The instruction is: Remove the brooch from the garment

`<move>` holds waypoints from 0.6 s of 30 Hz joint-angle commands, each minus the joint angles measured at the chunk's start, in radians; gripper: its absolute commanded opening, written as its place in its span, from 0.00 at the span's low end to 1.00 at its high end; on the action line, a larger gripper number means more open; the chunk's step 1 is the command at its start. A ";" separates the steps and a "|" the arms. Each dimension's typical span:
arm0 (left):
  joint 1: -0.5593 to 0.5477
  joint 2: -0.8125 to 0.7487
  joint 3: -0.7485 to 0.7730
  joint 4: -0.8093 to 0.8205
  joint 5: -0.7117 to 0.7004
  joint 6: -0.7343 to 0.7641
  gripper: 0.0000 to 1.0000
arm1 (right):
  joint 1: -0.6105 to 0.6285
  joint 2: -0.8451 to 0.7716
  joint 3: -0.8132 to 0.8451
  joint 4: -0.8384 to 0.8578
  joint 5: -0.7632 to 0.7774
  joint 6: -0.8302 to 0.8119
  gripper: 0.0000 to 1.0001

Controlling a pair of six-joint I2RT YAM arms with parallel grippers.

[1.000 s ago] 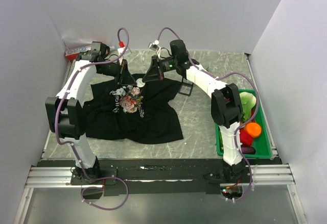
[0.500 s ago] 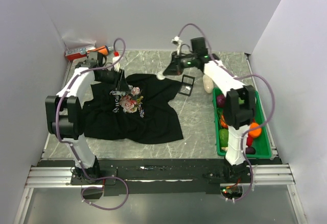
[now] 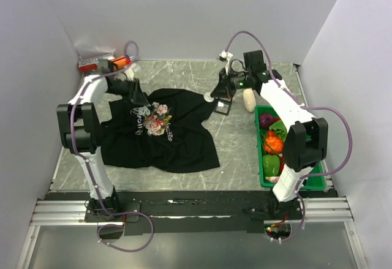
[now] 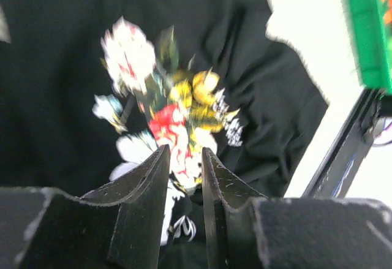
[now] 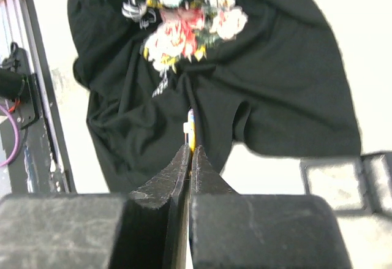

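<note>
The garment (image 3: 180, 143), a black T-shirt with a rose print (image 3: 156, 119), lies crumpled left of the table's middle. My right gripper (image 3: 211, 95) hangs just past the shirt's right edge. In the right wrist view that gripper (image 5: 190, 149) is shut on the brooch (image 5: 192, 128), a thin yellow piece sticking out past the tips, above the shirt (image 5: 275, 85). My left gripper (image 3: 138, 97) hovers over the shirt's upper left. Its fingers (image 4: 150, 177) stand apart with nothing between them, and the print (image 4: 177, 116) lies blurred below.
A small black box (image 3: 223, 105) sits right beside the right gripper. A pale oblong object (image 3: 249, 100) lies to the right of it. A green tray (image 3: 306, 183) of vegetables runs along the right edge. Red and orange items (image 3: 98, 65) sit in the back left corner.
The right gripper carried the brooch off the shirt, rightward to the black box. The left gripper opened, let go of the brooch and drew back to the left.
</note>
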 commanded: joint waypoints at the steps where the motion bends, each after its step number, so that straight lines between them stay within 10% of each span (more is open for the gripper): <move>1: 0.033 -0.016 0.092 -0.061 0.009 0.029 0.33 | -0.017 -0.090 -0.053 -0.001 0.053 -0.017 0.00; 18: 0.086 0.260 0.207 0.094 -0.621 -0.092 0.25 | -0.017 -0.163 -0.161 0.015 0.094 -0.011 0.00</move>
